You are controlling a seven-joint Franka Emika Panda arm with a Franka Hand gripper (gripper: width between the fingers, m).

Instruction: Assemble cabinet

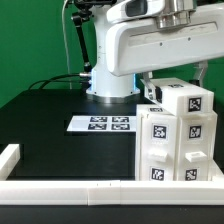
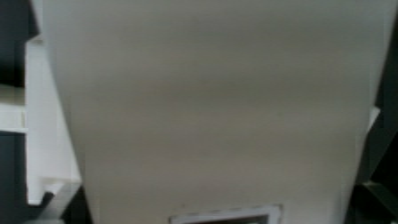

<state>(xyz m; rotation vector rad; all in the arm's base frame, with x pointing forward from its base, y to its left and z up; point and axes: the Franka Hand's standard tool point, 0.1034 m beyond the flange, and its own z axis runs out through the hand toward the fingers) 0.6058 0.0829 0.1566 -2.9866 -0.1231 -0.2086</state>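
The cabinet [image 1: 178, 150] stands on the worktop [image 1: 40, 125] at the exterior view's right, just behind the border rail [image 1: 70, 189], which runs along the front edge and turns back at the exterior view's left corner. The marker board [image 1: 103, 123] lies flat near the middle, apart from the cabinet, with the arm's base [image 1: 110, 85] behind it. A smaller block [image 1: 185, 100] lies over the cabinet's top, between the gripper's fingers.

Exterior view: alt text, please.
A white cabinet bearing black-and-white tags stands on a black table at the exterior view's right, with the white robot arm above it. The marker board lies flat mid-table; a white rail borders the near edge.
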